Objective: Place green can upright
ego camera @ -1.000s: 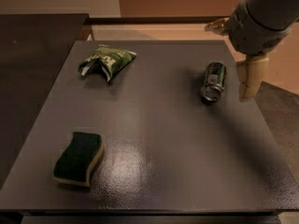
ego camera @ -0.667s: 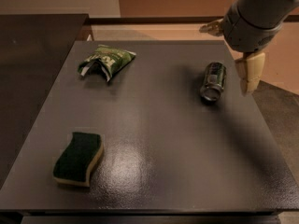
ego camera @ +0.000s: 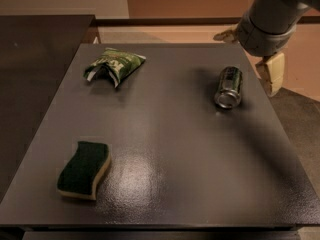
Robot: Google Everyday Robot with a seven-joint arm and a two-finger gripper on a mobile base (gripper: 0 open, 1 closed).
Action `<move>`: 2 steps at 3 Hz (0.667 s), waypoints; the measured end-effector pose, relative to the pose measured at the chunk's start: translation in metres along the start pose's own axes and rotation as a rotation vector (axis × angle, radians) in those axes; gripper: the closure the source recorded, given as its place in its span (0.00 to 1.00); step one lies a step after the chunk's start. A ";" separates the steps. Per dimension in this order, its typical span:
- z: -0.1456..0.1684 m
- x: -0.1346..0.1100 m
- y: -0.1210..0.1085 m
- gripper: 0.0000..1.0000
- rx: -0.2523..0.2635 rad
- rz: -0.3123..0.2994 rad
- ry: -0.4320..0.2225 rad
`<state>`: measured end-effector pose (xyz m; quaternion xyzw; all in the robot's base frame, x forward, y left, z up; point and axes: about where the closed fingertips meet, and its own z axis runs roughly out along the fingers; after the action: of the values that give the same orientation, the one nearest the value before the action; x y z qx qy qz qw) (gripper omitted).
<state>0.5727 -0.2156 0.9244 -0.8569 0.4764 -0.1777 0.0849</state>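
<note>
The green can lies on its side on the dark table, at the right of its far half, with a silver end facing the front. My gripper hangs just to the right of the can, beyond the table's right edge, a little apart from it. Only cream finger pads show below the grey wrist.
A green-and-white foil snack bag lies at the far left of the table. A dark green sponge with a yellow base lies at the front left. A dark counter runs along the left side. Tan floor lies beyond.
My arm has come down and drawn slightly back toward the far right. The can, bag and sponge have not moved.
</note>
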 end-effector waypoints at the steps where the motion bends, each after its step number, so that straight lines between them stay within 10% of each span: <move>1: 0.010 0.009 -0.005 0.00 -0.013 -0.064 -0.005; 2: 0.024 0.010 -0.009 0.00 -0.039 -0.134 -0.049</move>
<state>0.5935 -0.2195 0.9076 -0.8923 0.4193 -0.1528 0.0676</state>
